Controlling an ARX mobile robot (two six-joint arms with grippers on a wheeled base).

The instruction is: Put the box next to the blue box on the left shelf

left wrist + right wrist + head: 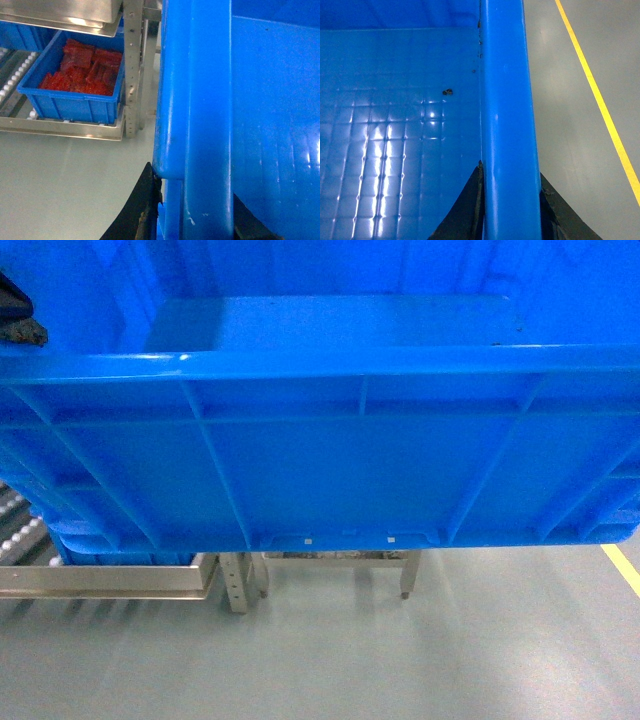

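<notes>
The box point(320, 460), a large bright-blue crate with ribbed walls, fills the head view and hangs above the floor. My left gripper point(195, 200) is shut on its left rim point(207, 100), one black finger outside and one inside. My right gripper point(510, 192) is shut on the right rim point(505, 100) in the same way. The crate's inside is bare. A smaller blue box point(70, 107) holding red parts sits on the left shelf point(15, 75), whose white rollers show to its left. That shelf's rollers point(20, 530) also peek out under the crate's lower left corner.
A perforated metal rack post point(132, 75) stands between the small blue box and the crate. A metal upper level point(65, 15) overhangs the shelf. Metal legs point(235, 585) stand below the crate. A yellow floor line point(595, 95) runs along the right on grey floor.
</notes>
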